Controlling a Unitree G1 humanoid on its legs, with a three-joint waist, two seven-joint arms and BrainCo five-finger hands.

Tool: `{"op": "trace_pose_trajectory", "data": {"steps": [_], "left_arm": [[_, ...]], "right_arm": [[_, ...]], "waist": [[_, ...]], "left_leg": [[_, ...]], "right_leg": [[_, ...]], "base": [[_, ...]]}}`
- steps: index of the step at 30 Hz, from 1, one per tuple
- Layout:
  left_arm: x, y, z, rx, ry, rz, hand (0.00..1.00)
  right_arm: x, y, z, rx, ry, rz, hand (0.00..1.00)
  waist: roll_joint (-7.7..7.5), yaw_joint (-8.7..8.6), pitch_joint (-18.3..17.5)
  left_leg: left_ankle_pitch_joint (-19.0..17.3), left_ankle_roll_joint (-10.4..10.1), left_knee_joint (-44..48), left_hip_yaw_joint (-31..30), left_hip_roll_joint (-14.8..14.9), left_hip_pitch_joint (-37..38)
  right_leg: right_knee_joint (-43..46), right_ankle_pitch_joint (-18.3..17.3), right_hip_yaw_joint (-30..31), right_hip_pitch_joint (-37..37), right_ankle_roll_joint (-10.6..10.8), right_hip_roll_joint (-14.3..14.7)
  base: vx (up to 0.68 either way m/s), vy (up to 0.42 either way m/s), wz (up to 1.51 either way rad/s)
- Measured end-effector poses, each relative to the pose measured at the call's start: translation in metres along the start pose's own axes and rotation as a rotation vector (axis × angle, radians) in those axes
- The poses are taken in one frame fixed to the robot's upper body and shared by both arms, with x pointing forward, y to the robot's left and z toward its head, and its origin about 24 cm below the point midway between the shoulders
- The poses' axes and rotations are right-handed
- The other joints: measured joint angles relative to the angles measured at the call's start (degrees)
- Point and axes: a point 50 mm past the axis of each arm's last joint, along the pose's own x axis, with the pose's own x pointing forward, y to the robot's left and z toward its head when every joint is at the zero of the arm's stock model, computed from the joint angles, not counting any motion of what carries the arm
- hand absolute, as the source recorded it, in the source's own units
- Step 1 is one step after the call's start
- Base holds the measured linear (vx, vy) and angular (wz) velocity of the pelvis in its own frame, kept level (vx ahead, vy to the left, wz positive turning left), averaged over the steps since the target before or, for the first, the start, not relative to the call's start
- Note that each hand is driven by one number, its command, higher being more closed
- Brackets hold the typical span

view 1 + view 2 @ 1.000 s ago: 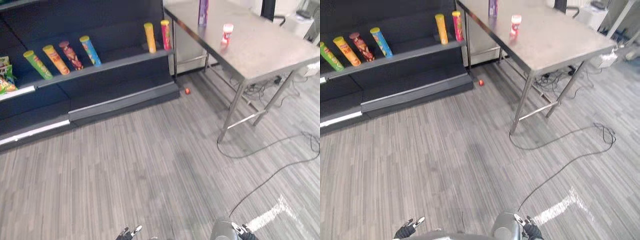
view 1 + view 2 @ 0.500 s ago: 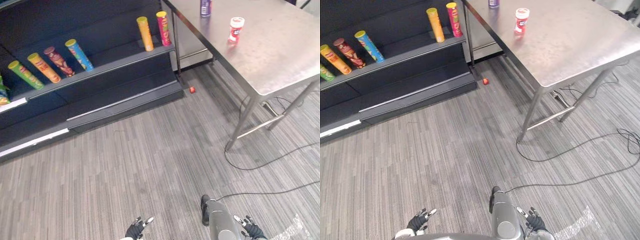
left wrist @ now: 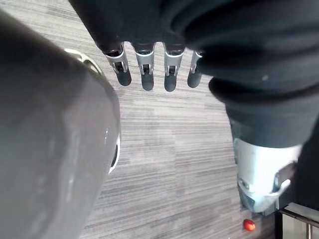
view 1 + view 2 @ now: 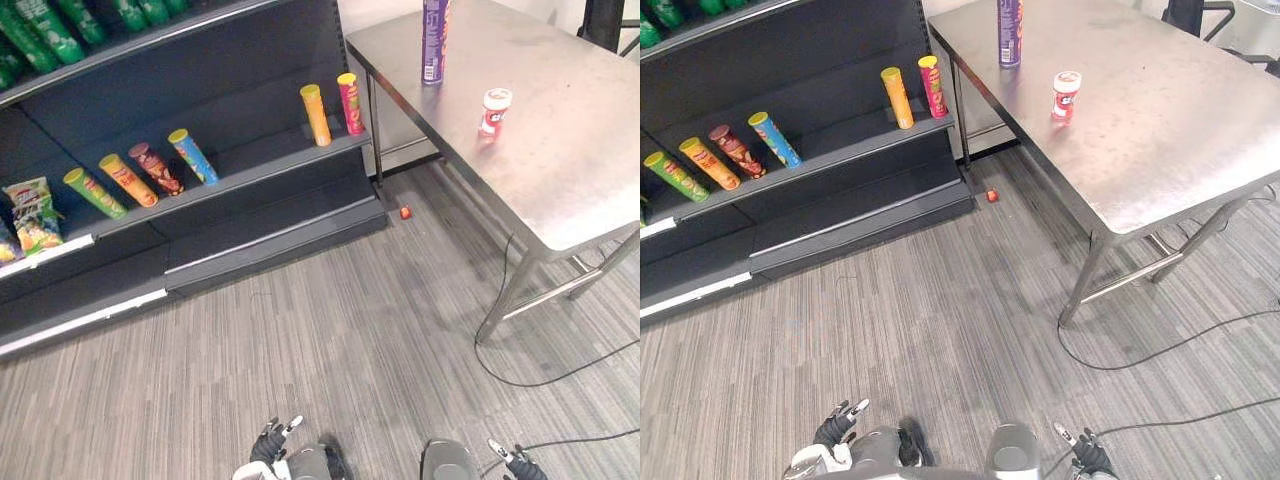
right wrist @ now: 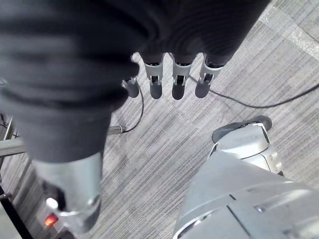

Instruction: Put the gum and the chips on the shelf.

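a steel table (image 4: 560,150) stands at the robot's right, and on it are both items for the job: a tall purple chips can (image 4: 434,40), upright near the far edge, and a small red-and-white gum tub (image 4: 494,111), upright nearer the robot and well apart from the can. neither one is on the dark shelf (image 4: 250,180), which stands to the left of the table.

the middle board of the shelf carries a yellow can (image 4: 316,114) and a pink can (image 4: 350,103) standing side by side at its table end. further left along the same board, a blue can (image 4: 193,157), a maroon can (image 4: 155,168), an orange can (image 4: 125,180) and a green can (image 4: 94,192) lean in a row. a snack bag (image 4: 35,213) sits at the far left, and dark green cans (image 4: 30,35) line the board above.

a small red object (image 4: 405,212) lies on the grey striped floor (image 4: 330,330) between the shelf's corner and the table.

the left hand (image 4: 835,428) and the right hand (image 4: 1087,453) hang low over the floor, well away from table and shelf. the left fingers (image 3: 144,74) and the right fingers (image 5: 174,79) are straight and relaxed, holding nothing.
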Motion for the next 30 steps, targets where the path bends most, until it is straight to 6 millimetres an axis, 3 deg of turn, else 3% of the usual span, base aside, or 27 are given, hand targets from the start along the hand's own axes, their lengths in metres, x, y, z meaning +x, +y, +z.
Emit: {"op": "trace_pose_trajectory", "data": {"steps": [3,4,6,8,9,10,11,13,14,15,16,17,18,19,20,21,22,23,25,26,28,29,30], "left_arm": [[-0.001,-0.003,-0.004,-0.014,0.011,0.003,0.00],[-0.001,0.000,-0.004,-0.018,0.011,0.013,0.00],[-0.003,0.007,-0.007,-0.009,0.020,0.030,0.00],[-0.002,0.012,-0.004,0.040,0.023,0.035,0.00],[-0.003,0.013,-0.005,0.042,0.029,0.038,0.00],[-0.003,0.013,-0.007,0.049,0.041,0.039,0.00],[-0.005,0.013,-0.013,0.073,0.066,0.032,0.00],[-0.006,0.009,-0.018,0.108,0.081,0.011,0.00],[-0.007,0.009,-0.020,0.125,0.090,0.004,0.00],[-0.007,0.007,-0.021,0.139,0.094,-0.005,0.00],[-0.007,0.006,-0.021,0.144,0.096,-0.011,0.00],[-0.007,0.004,-0.022,0.152,0.098,-0.018,0.00],[-0.007,0.004,-0.022,0.153,0.100,-0.020,0.00],[-0.007,0.004,-0.022,0.151,0.100,-0.020,0.00],[-0.007,0.004,-0.023,0.141,0.101,-0.017,0.00],[-0.007,0.006,-0.022,0.134,0.100,-0.012,0.00],[-0.006,0.007,-0.020,0.138,0.095,-0.010,0.00],[-0.005,-0.007,-0.024,0.140,0.109,-0.040,0.00],[-0.004,-0.018,-0.024,0.169,0.115,-0.074,0.00],[-0.003,-0.023,-0.024,0.179,0.120,-0.091,0.00],[-0.002,-0.024,-0.021,0.181,0.112,-0.102,0.00],[0.000,-0.020,-0.015,0.189,0.101,-0.097,0.00],[0.000,-0.020,-0.015,0.184,0.101,-0.095,0.00]], "right_arm": [[0.000,0.000,0.000,-0.023,0.002,0.005,0.00],[0.000,0.004,-0.002,-0.032,0.012,0.018,0.00],[-0.001,0.012,-0.009,-0.034,0.035,0.044,0.00],[-0.005,0.021,-0.026,-0.011,0.084,0.059,0.00],[-0.006,0.021,-0.029,-0.013,0.093,0.060,0.00],[-0.006,0.022,-0.029,-0.027,0.094,0.064,0.00],[-0.006,0.023,-0.028,-0.046,0.092,0.070,0.00],[-0.006,0.022,-0.028,-0.064,0.093,0.074,0.00],[-0.006,0.024,-0.026,-0.074,0.082,0.082,0.00],[-0.005,0.026,-0.021,-0.079,0.062,0.091,0.00],[-0.004,0.026,-0.019,-0.080,0.053,0.092,0.00],[-0.003,0.026,-0.016,-0.081,0.038,0.092,0.00],[-0.003,0.027,-0.013,-0.082,0.024,0.096,0.00],[-0.003,0.028,-0.013,-0.082,0.021,0.097,0.00],[-0.002,0.029,-0.011,-0.085,0.013,0.103,0.00],[-0.003,0.031,-0.012,-0.098,0.015,0.113,0.00],[-0.002,0.032,-0.010,-0.107,0.012,0.117,0.00],[0.004,0.028,0.009,-0.138,-0.030,0.113,0.00],[0.008,0.030,0.021,-0.147,-0.060,0.115,0.00],[0.009,0.031,0.020,-0.145,-0.044,0.116,0.00],[0.010,0.032,0.020,-0.144,-0.039,0.118,0.00],[0.009,0.035,0.018,-0.140,-0.036,0.125,0.00],[0.010,0.036,0.019,-0.139,-0.038,0.128,0.00]], "waist": [[1.79,0.12,-0.59],[0.98,0.48,-1.25],[-0.94,0.26,-4.02],[-3.59,-0.01,-6.11],[-3.73,0.24,-6.22],[-3.62,0.08,-6.17],[-3.10,-0.12,-6.34],[-1.70,-0.05,-6.22],[-1.75,-0.13,-6.06],[-1.80,-0.18,-5.84],[-1.68,-0.24,-5.77],[-1.56,-0.26,-5.60],[-1.56,-0.31,-5.50],[-1.55,-0.33,-5.46],[-1.62,-0.38,-5.13],[-2.44,-0.44,-4.97],[-2.56,-0.33,-4.72],[2.05,-0.12,-3.82],[3.36,-0.94,-2.62],[3.44,-1.42,-2.47],[3.11,-1.53,-2.18],[1.39,-1.59,-1.74],[1.01,-1.53,-1.59]], "left_leg": [[1.43,-0.34,-1.36,-1.59,2.19,-3.48],[5.03,-0.19,2.64,-0.40,1.26,-3.07],[1.14,1.64,6.52,1.09,-0.96,-3.80],[-2.37,3.50,8.47,2.36,-5.10,-2.86],[-2.97,4.13,8.20,2.98,-5.72,-1.67],[-3.86,5.05,8.04,3.87,-6.16,0.36],[-4.49,5.75,6.79,4.63,-6.69,4.43],[-4.90,6.47,3.53,6.39,-6.79,9.79],[-5.06,6.74,0.89,7.62,-7.55,13.83],[-5.06,6.74,-1.11,8.96,-8.06,17.25],[-5.06,6.74,-1.96,9.45,-8.16,18.73],[-5.06,6.74,-2.84,10.58,-8.10,21.06],[-5.06,6.74,-2.84,11.72,-7.76,22.68],[-5.07,6.74,-2.81,12.21,-7.56,23.18],[-5.18,6.55,-2.91,12.43,-7.32,24.32],[-5.93,5.27,-2.98,13.37,-7.98,25.34],[-6.62,4.05,-3.20,13.58,-8.33,26.25],[-7.84,2.06,-4.03,14.91,-5.44,25.81],[-7.93,1.07,-6.59,14.67,-5.62,26.13],[-6.89,0.04,-8.52,14.61,-6.06,26.11],[-5.63,-0.19,-9.45,15.93,-6.33,26.84],[-5.52,-0.31,-8.43,16.08,-6.78,27.07],[-5.52,-0.31,-7.58,16.37,-6.77,26.99]], "right_leg": [[-0.05,-2.59,2.55,1.45,3.95,-0.14],[-1.91,-3.69,5.48,3.36,4.70,-1.70],[-5.41,-3.07,7.87,5.01,4.61,-3.80],[-1.56,1.57,13.02,3.50,6.43,-6.83],[1.34,2.67,14.73,2.51,5.79,-6.94],[6.97,5.85,16.13,0.68,5.13,-6.77],[16.32,14.59,16.56,-2.78,4.94,-6.39],[24.50,21.78,16.45,-6.02,5.33,-5.51],[32.29,20.82,14.67,-9.35,4.53,-5.61],[38.30,17.48,10.86,-12.74,3.41,-5.69],[40.03,15.08,8.59,-14.11,2.19,-5.73],[41.01,10.45,2.88,-16.38,0.16,-5.75],[38.00,7.66,-3.42,-17.90,-0.72,-5.62],[35.33,7.09,-6.69,-18.39,-1.52,-5.49],[26.95,6.88,-12.20,-18.67,-2.08,-4.81],[13.00,11.83,-15.41,-17.68,-1.77,-3.07],[9.50,10.13,-17.89,-16.08,-5.95,-2.16],[3.61,9.66,-18.74,-14.44,-7.98,2.95],[2.68,9.64,-18.33,-14.40,-8.12,4.51],[3.28,8.95,-19.06,-14.38,-9.15,4.79],[4.69,7.66,-19.58,-14.02,-9.17,5.11],[4.84,5.31,-20.01,-13.40,-8.37,4.39],[4.93,4.34,-19.95,-13.31,-7.39,4.19]], "base": [[0.36,0.402,-0.40],[0.41,0.427,-0.61],[0.53,0.412,-0.36],[0.57,0.366,0.02],[0.38,0.264,-0.15],[0.55,0.360,-0.27],[0.43,0.291,-0.27],[0.35,0.242,-0.37],[0.42,0.224,-0.46],[0.41,0.190,-0.38],[0.41,0.114,-0.39],[0.27,0.028,-0.38],[0.34,-0.014,-0.37],[0.35,-0.087,-0.29],[0.46,-0.159,-0.26],[0.42,-0.171,-0.30],[0.41,-0.155,-0.74],[0.36,-0.095,-0.73],[0.26,-0.065,-0.48],[0.11,-0.059,-0.15],[0.07,-0.086,-0.05],[0.05,-0.116,-0.05],[0.04,-0.132,-0.07]]}}
